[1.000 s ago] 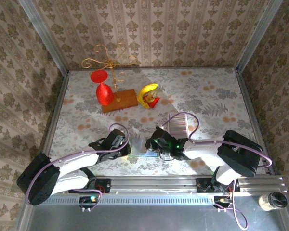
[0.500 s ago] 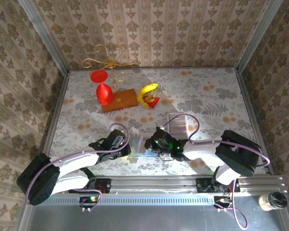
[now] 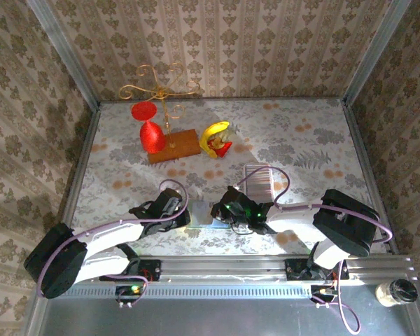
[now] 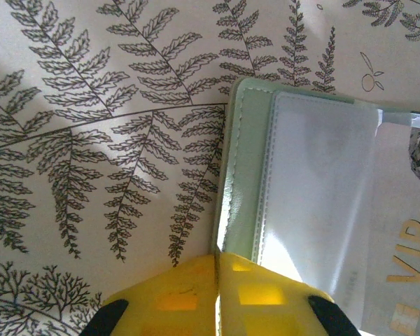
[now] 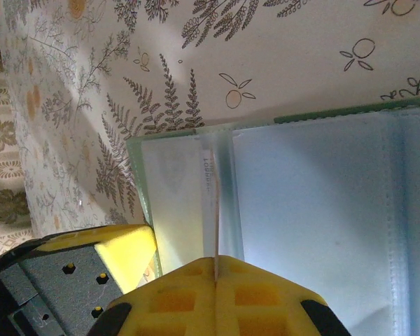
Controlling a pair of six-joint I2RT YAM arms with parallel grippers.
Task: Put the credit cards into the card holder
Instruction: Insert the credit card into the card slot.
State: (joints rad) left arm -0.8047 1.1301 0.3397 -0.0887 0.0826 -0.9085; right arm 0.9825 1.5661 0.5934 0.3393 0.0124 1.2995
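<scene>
Grippers have inched closer over wallet (image 4: 239, 175), near-centre of table (image 3: 301, 140). L gripper (image 4: 217, 262) clamped on its green edge; R gripper (image 5: 215, 269) pinches one card (image 5: 213, 203) edge-on above it. Risk: tilted card may miss pocket (image 5: 175, 203) & buckle. Spare cards (image 3: 259, 180) lie just right of centre.

I'm working a lab test booth: beige damask wallpaper panels (image 3: 231, 42), bare aluminium frame posts (image 3: 64, 52), fern-printed tabletop (image 3: 301, 140).

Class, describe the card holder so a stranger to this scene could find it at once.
On the floral table, look near the front edge, where the left gripper and right gripper face each other. Between them lies the card holder, a small wallet opened flat. Unlike the long ribbed silvery credit cards behind it, it is smooth, sage-green-edged and bluish-grey inside.
</scene>
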